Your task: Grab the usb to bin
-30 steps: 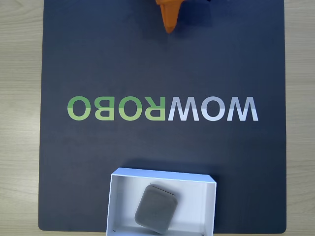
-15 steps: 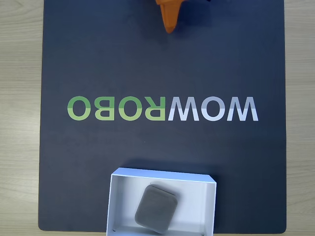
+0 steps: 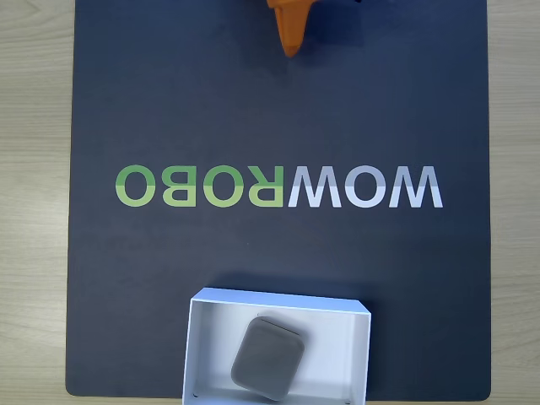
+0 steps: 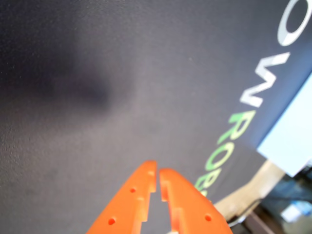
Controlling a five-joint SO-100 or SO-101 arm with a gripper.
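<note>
The usb, a matte gray rounded block that is looking light, rigid and a little smooth at its corners, is lying tilted inside the white bin, well apart from the jaws across the dark mat; its flat opposite sides would be offering the surest hold. The orange gripper is hanging empty over bare mat on the surface, jaws nearly touching, tips pointing down.

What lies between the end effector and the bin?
In the fixed view, bare dark mat with the WOWROBO lettering separates the end effector from the bin; the usb sits inside.
</note>
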